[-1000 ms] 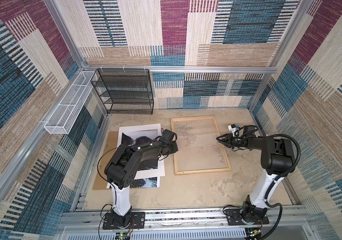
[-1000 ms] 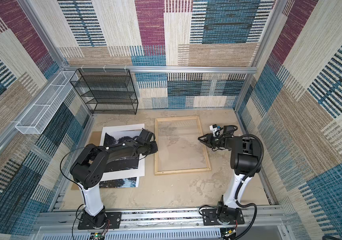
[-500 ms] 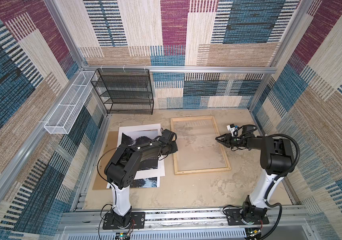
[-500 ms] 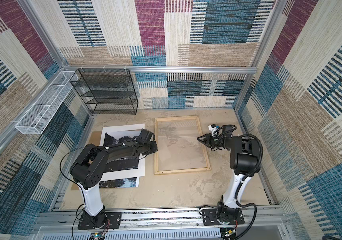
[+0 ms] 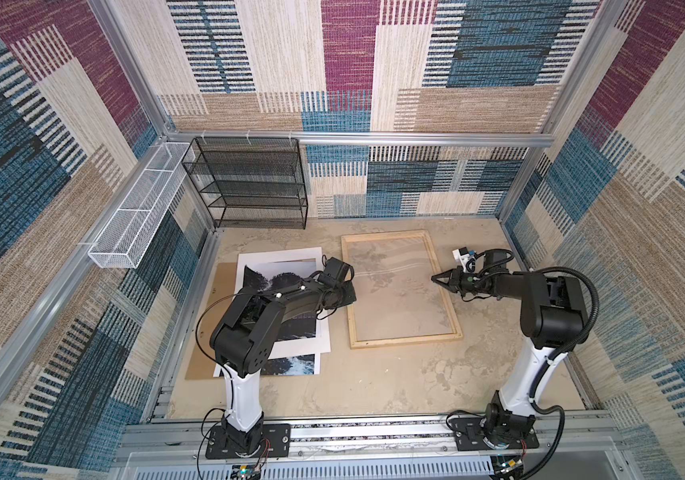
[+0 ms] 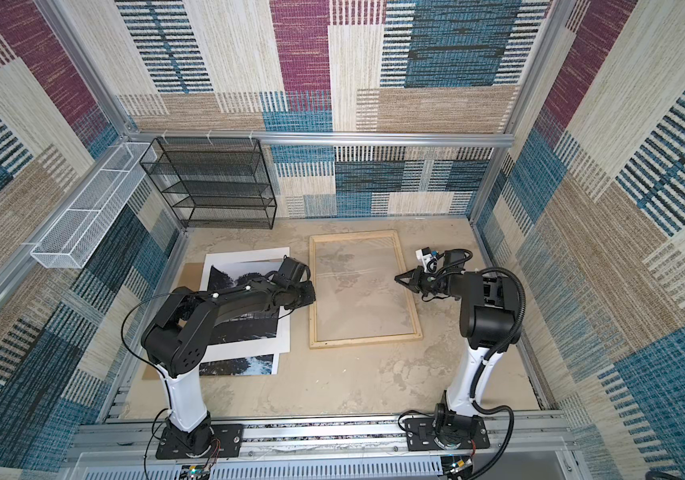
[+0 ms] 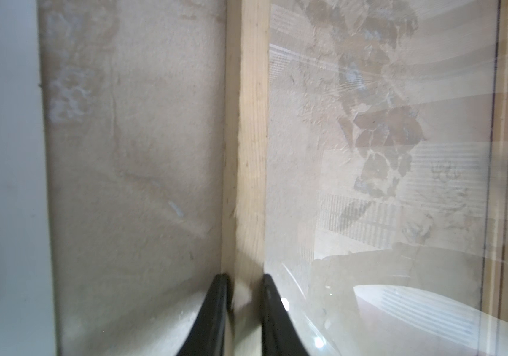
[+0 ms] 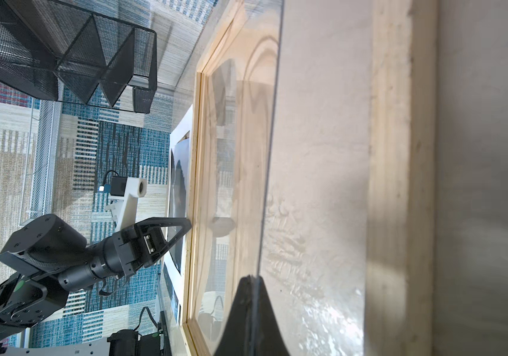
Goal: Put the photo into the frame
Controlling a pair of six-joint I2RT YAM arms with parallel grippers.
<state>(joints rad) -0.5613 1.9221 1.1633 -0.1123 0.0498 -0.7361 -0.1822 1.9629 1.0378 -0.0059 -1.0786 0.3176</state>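
Bench [image 5: 374,386] layout, both top views: frame [image 5: 405,341] [image 6: 365,340] lies flat mid-bench, long side running front to back. No print inside it; the bench surface shows through.

Photo [image 5: 290,365] [image 6: 241,365] is left of the frame, not in it. It lies face up under a white mat [image 5: 278,254] [image 6: 249,254]. Dark hills show through the mat's opening. The near strip with foaming water sticks out past the mat's front edge. A brown backing board [image 5: 224,286] lies beneath both, jutting out on the left.

Left gripper [image 5: 349,291] [image 6: 311,293] reaches low over the mat to the frame's left bar. In the left wrist view [image 7: 243,308] its fingers [image 7: 215,308] straddle that wooden bar, one on each side, pinching it.

Right gripper [image 5: 434,278] [image 6: 396,277] is at the frame's right side, about halfway along. In the right wrist view [image 8: 253,280] its fingers [image 8: 240,308] are pressed together. The thin edge of the clear pane [image 8: 234,154] runs straight into the seam between them, so the pane looks pinched. That edge stands apart from the right wooden bar, and the sheet looks bowed.

A black wire shelf [image 5: 249,183] stands at the back left. A white wire basket [image 5: 137,220] hangs on the left wall.
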